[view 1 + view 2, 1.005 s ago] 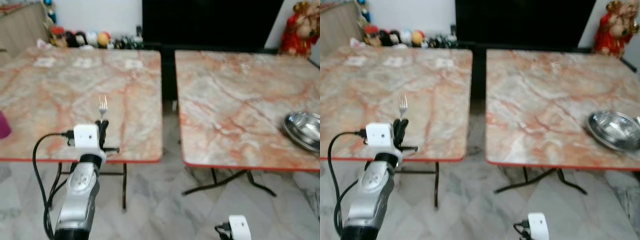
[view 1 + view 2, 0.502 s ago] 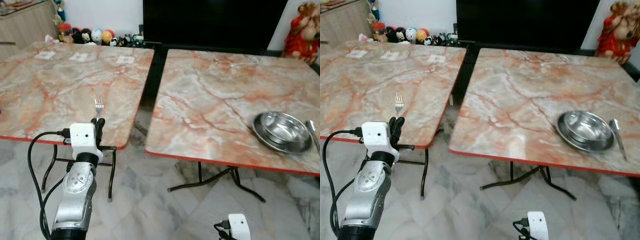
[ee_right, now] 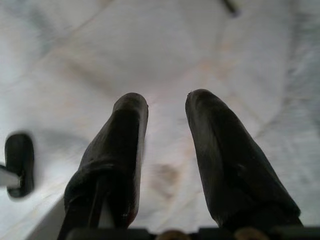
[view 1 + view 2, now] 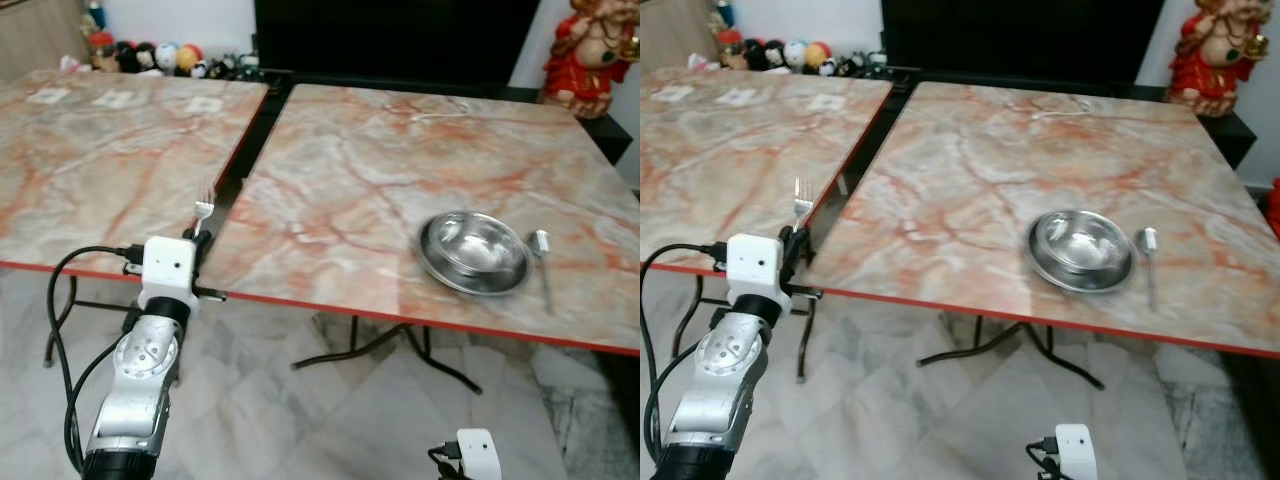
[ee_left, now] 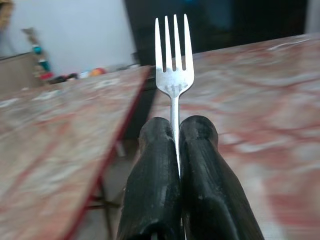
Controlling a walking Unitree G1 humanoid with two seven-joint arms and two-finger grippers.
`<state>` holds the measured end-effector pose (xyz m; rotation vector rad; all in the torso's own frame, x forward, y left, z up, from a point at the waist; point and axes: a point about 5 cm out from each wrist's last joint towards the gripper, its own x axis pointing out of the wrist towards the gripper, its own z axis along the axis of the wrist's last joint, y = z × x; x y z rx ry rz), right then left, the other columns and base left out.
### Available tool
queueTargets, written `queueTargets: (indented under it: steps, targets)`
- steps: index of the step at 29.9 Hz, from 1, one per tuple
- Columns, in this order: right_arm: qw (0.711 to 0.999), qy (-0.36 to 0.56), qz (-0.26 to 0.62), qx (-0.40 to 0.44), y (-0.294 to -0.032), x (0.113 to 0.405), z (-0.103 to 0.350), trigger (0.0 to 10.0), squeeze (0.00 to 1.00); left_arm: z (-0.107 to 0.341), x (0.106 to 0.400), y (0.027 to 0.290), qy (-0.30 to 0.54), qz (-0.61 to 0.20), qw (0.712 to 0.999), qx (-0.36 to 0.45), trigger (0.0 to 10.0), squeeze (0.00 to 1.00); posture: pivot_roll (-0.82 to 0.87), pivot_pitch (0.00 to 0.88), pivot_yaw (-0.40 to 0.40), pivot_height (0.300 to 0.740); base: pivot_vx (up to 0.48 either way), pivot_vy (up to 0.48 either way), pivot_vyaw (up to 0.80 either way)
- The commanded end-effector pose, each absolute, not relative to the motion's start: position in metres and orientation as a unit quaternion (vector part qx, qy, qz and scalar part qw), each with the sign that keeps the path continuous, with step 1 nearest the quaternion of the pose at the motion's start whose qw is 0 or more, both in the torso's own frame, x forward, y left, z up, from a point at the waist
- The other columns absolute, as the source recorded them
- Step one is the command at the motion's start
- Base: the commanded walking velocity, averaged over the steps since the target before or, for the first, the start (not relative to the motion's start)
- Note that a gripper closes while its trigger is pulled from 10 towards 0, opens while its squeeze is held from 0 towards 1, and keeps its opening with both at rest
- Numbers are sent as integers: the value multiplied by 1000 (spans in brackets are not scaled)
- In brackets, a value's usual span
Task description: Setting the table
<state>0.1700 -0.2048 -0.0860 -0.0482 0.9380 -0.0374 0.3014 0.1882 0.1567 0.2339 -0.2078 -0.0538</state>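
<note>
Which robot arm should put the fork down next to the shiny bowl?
Left. Its tool is already shut on the silver metal fork, raised near the marble-patterned table. The right tool hangs open over the floor.

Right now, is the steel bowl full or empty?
Empty. The steel bowl sits upright on the right-hand table with its bare shiny bottom showing; a spoon lies beside it, not in it.

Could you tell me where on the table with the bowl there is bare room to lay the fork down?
The table is bare left of the steel bowl, up to its red near edge, and across its far half. The strip right of the bowl is taken by the spoon. The left pincer, shut on the fork, is near the table's left corner.
</note>
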Motion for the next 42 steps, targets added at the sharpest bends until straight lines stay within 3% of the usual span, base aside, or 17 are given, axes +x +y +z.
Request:
queueTargets:
  steps: [1,37,42]
  targets:
    - [892,451,-20,-14,-200,170,-87,10000,0,162,303,192,-108,-23,986,123,10000,0,87,0,-6,740,0,-465,0]
    - [893,450,-27,-13,-202,170,-86,10000,0,160,306,183,-101,-61,986,117,10000,0,79,1,-9,740,0,-465,0]
    - [892,450,-26,-14,-202,170,-86,10000,0,158,305,176,-95,-85,986,109,10000,0,79,2,-10,740,0,-74,0]
